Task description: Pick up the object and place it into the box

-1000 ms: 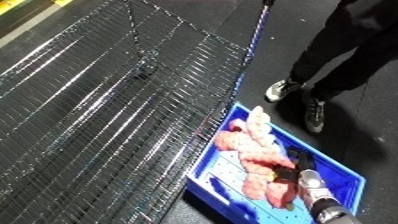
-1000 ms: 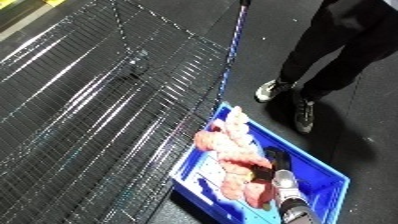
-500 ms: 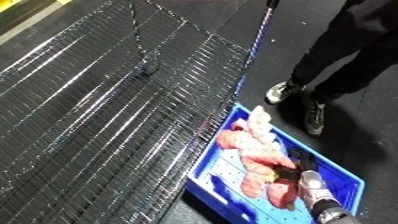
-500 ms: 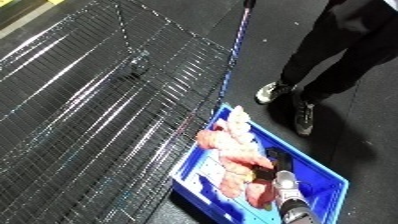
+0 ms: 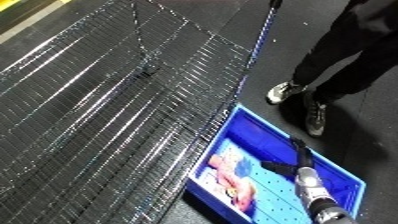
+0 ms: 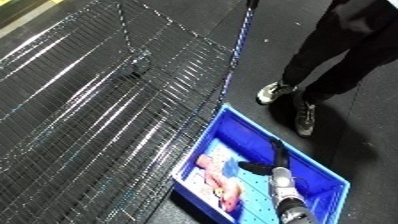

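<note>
With our right hand (image 5: 293, 159) inside the blue plastic bin (image 5: 342, 174), fingers straight and released, the pink lumpy object (image 5: 233, 176) lies just left of it on the bin's floor, so we judge withdrawal comes next.

One robot forearm (image 5: 313, 192) is in view: a silver-grey, rounded cylindrical casing with a glossy finish, built in short segments with a darker band between them. It ends in a matt black hand (image 5: 295, 161) with slender black fingers. No cables, screws or markings can be made out.
</note>
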You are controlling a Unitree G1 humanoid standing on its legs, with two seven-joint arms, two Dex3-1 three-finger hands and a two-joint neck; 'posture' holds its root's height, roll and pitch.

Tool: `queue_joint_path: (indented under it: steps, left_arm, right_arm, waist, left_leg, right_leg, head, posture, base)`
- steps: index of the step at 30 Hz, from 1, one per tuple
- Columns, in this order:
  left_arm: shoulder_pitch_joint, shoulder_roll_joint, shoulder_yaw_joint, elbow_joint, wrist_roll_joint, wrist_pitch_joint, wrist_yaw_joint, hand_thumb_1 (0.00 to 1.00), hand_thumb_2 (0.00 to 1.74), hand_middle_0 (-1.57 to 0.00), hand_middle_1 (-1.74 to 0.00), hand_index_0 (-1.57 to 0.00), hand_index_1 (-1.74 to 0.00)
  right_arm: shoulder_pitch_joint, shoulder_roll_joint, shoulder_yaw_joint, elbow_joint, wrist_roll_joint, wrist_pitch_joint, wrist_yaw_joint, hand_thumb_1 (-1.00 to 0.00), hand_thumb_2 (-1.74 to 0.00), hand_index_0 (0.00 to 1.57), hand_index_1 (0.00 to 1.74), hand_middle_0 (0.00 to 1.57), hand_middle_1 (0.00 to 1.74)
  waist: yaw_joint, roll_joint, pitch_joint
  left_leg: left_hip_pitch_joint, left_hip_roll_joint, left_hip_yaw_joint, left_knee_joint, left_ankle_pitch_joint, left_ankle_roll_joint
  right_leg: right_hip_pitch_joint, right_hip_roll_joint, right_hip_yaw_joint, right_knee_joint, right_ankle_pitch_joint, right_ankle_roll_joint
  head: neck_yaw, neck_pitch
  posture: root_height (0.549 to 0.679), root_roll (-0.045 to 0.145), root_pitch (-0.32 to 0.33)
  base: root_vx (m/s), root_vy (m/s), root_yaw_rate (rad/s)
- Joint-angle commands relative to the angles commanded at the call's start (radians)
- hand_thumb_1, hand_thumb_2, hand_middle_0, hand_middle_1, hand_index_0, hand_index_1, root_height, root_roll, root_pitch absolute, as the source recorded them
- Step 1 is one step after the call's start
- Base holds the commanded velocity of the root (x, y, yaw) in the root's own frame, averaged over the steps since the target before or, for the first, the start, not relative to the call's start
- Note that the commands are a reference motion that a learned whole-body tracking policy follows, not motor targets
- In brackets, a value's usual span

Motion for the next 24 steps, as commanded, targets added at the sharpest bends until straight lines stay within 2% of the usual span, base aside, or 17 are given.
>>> queue_joint_path:
  steps: [4,9,11,15,20,24]
  left_arm:
    - [0.001,-0.01,0.005,0.01,-0.005,-0.001,0.003,1.0,1.74,-1.57,-1.74,-1.57,-1.74]
    - [0.007,-0.031,0.019,0.022,-0.028,-0.004,0.009,1.0,1.74,-1.57,-1.74,-1.57,-1.74]
    - [0.009,-0.037,0.026,0.021,-0.032,-0.006,0.013,1.0,1.74,-1.57,-1.74,-1.57,-1.74]
    - [0.012,-0.052,0.045,0.026,-0.036,-0.01,0.029,1.0,1.74,-1.57,-1.74,-1.57,-1.74]
    - [0.03,-0.071,0.061,0.03,-0.032,-0.005,0.045,1.0,1.74,-1.57,-1.74,-1.57,-1.74]
    - [0.045,-0.069,0.062,0.018,-0.016,0.004,0.047,1.0,1.74,-1.57,-1.74,-1.57,-1.74]
  right_arm:
    - [-0.002,0.015,0.01,-0.05,-0.005,-0.018,-0.007,0.0,0.0,0.0,0.0,0.0,0.0]
    - [0.003,0.065,-0.001,-0.163,0.017,-0.067,-0.036,0.0,0.0,0.0,0.0,0.0,0.0]
    - [0.0,0.094,-0.005,-0.223,0.028,-0.1,-0.048,0.0,0.0,0.0,0.0,0.0,0.0]
    - [0.007,0.188,-0.005,-0.434,0.033,-0.167,-0.084,0.0,0.0,0.0,0.0,0.0,0.0]
    - [0.024,0.281,0.014,-0.724,-0.015,-0.213,-0.115,0.0,0.0,0.0,0.0,0.0,0.0]
    - [0.026,0.313,0.027,-0.905,-0.081,-0.23,-0.142,0.0,0.0,0.0,0.0,0.0,0.0]
  waist:
    - [-0.002,-0.006,0.0]
    - [-0.007,-0.015,0.001]
    - [-0.01,-0.021,0.002]
    - [-0.018,-0.034,0.007]
    - [-0.023,-0.05,0.015]
    - [-0.021,-0.062,0.02]
  left_leg:
    - [0.0,0.003,-0.001,0.001,0.001,-0.0001]
    - [0.0,0.007,-0.002,0.003,0.002,0.0002]
    - [0.0,0.01,-0.001,0.004,0.002,0.0005]
    - [0.0,0.014,0.0,0.005,0.0,0.0021]
    - [-0.002,0.018,0.001,0.013,-0.003,0.0039]
    - [-0.007,0.024,-0.001,0.025,-0.005,0.0053]
  right_leg:
    - [0.001,0.0024,-0.001,0.001,-0.002,-0.0007]
    - [0.002,0.0056,-0.003,0.002,-0.001,-0.001]
    - [0.001,0.0074,-0.005,0.004,-0.001,-0.0009]
    - [-0.001,0.0112,-0.005,0.01,-0.001,-0.0008]
    - [-0.003,0.017,-0.003,0.018,-0.002,-0.0017]
    - [-0.004,0.0225,-0.001,0.027,-0.004,-0.0029]
  head:
    - [-0.01,-0.005]
    - [-0.029,-0.019]
    - [-0.054,-0.025]
    - [-0.08,-0.031]
    - [-0.122,-0.031]
    - [-0.142,-0.036]
  posture:
    - [0.653,0.113,-0.104]
    - [0.653,0.112,-0.106]
    - [0.653,0.111,-0.106]
    - [0.653,0.11,-0.107]
    - [0.652,0.106,-0.11]
    - [0.651,0.102,-0.114]
  base:
    - [0.002,-0.01,0.006]
    - [0.005,-0.006,0.001]
    - [0.008,-0.004,0.002]
    - [0.004,-0.004,-0.004]
    - [-0.001,0.001,-0.006]
    - [-0.005,-0.004,0.017]
